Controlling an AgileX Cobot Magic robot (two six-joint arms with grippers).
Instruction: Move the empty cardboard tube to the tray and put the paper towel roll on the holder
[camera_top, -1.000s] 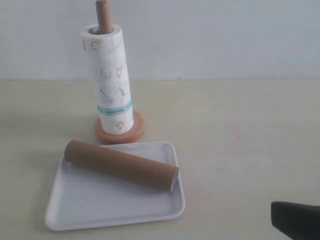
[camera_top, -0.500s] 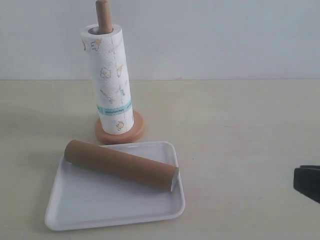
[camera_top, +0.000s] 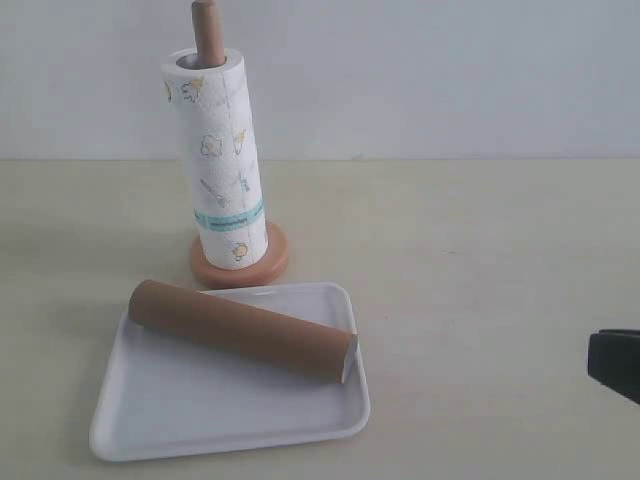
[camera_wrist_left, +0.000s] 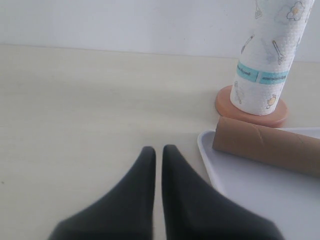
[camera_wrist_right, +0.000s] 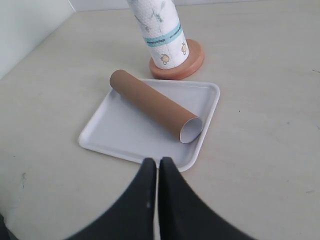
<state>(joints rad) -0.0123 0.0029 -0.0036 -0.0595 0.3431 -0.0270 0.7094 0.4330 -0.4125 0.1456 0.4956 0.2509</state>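
Note:
The brown cardboard tube lies diagonally in the white tray. Behind the tray the printed paper towel roll stands upright on the wooden holder, whose dowel tip pokes out of the roll's top. My right gripper is shut and empty, pulled back from the tray's near edge; its dark body shows at the exterior view's right edge. My left gripper is shut and empty beside the tray.
A pale beige tabletop meets a plain white wall behind the holder. The table's side edge and wall show in the right wrist view.
The right gripper's dark body has drawn back from the lower right corner to the right edge of the exterior view and then stayed still. Tube, roll and tray have not moved.

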